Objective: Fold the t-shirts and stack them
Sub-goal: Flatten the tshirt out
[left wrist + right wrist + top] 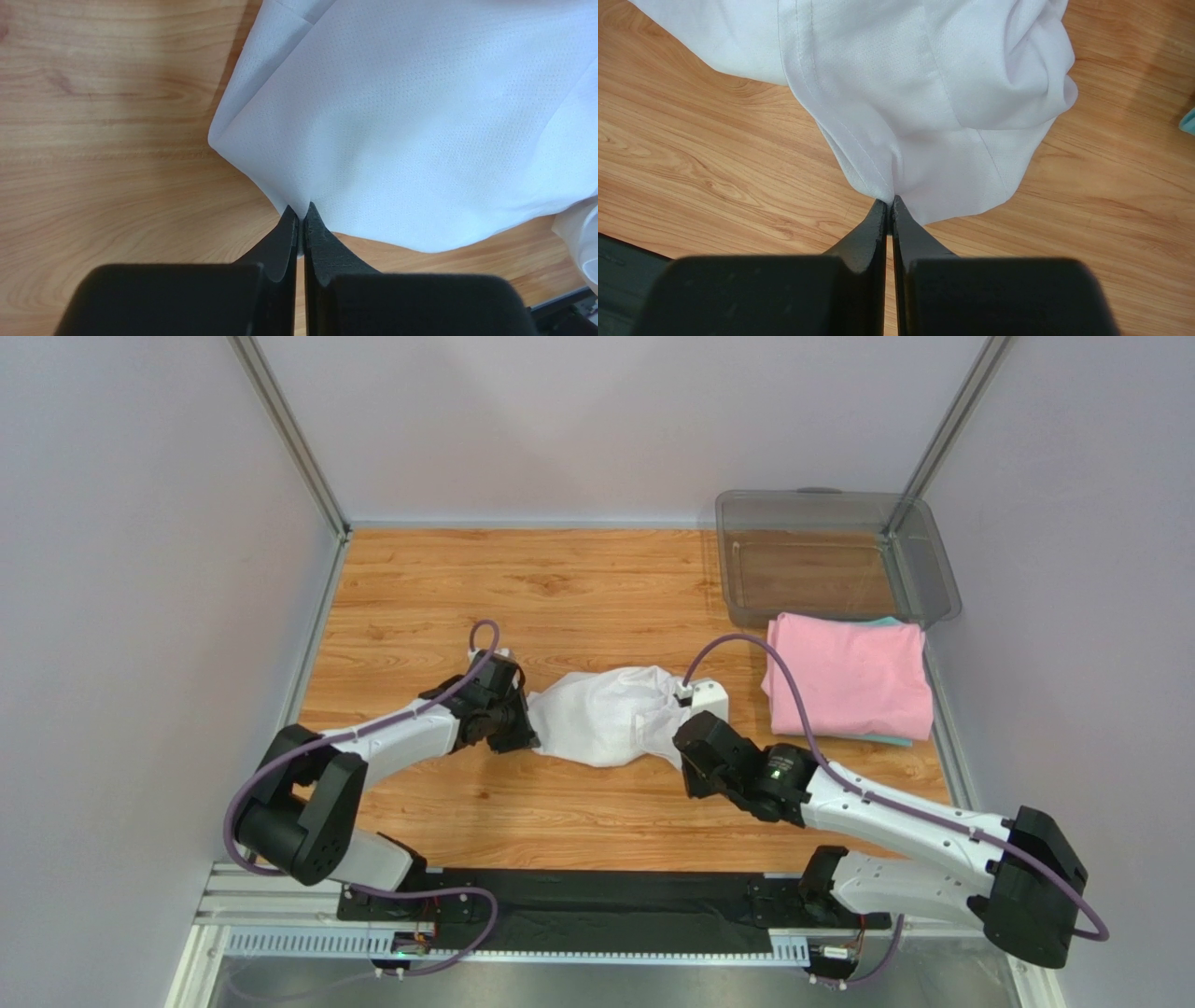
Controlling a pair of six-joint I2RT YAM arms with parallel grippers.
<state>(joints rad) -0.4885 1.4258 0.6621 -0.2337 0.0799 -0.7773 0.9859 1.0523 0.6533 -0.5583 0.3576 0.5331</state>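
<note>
The white t-shirt (606,714) lies bunched in the middle of the table. My left gripper (514,725) is shut on its left edge; in the left wrist view the jaws (302,210) pinch the white cloth (421,119). My right gripper (692,732) is shut on its right side; in the right wrist view the jaws (889,203) pinch the cloth (913,91) by a stitched hem. The folded pink t-shirt (849,674) lies at the right. A thin teal edge (892,622) of another shirt shows under it.
A clear plastic bin (831,560) stands at the back right, just behind the pink shirt. Grey walls close in the wooden table (421,602) at the left, back and right. A teal bit (1187,120) shows at the right wrist view's right edge.
</note>
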